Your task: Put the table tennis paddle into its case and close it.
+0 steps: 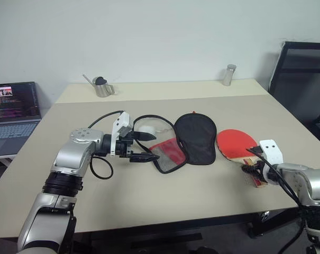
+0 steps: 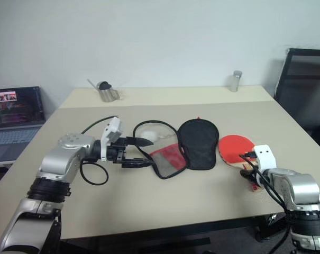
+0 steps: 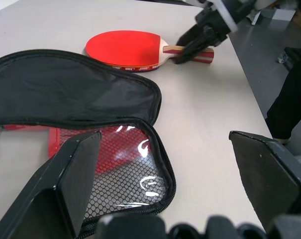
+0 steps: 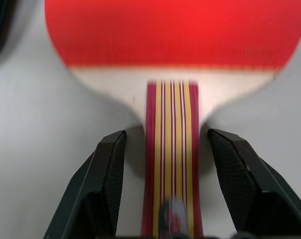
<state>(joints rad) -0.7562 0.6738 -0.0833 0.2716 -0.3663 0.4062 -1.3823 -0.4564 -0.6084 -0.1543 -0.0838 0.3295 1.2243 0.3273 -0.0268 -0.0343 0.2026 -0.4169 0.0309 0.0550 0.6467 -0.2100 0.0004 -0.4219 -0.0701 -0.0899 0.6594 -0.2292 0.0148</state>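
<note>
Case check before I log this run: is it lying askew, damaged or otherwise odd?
Nothing looks damaged. The case lies unzipped on the table, its black flap folded back off the red mesh pocket. The paddle lies flat beside it, apart.

paddle: smooth matt red rubber face, pale wood handle with lacquered stripes | case: matt black cloth, glossy clear plastic over black mesh | table: smooth matt beige top
</note>
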